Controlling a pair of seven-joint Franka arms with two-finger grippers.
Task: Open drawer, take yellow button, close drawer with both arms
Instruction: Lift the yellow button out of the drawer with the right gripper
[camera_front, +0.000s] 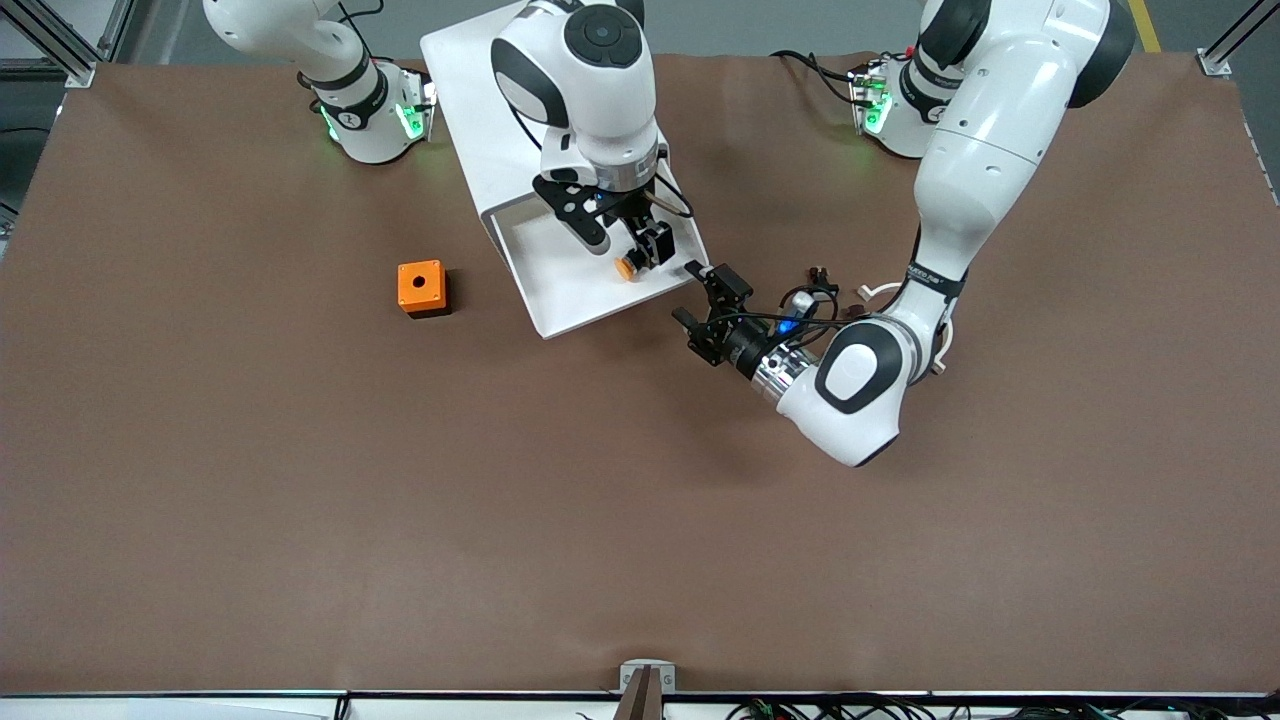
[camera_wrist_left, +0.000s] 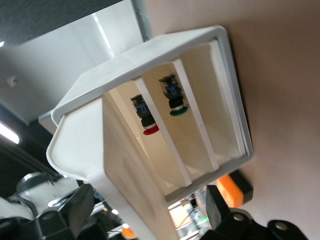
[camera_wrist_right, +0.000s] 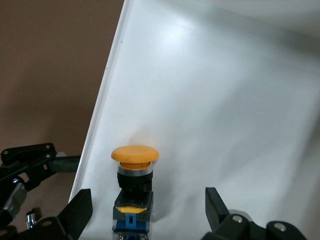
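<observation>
Toward the tabletop's edge where the arms stand, the drawer (camera_front: 590, 285) is pulled open. Over it hangs the right gripper (camera_front: 640, 255), fingers apart astride the button (camera_wrist_right: 134, 172) lying inside. It should sink squarely, then pinch the black body. The left gripper (camera_front: 705, 310) waits beside the drawer front, fingers apart.

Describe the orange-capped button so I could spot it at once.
Start at the white drawer pulled open mid-table. Over its tray hangs the right gripper, open, with the button between its fingers. Unlike the orange cube on the table, it is tiny, with a black body.
</observation>
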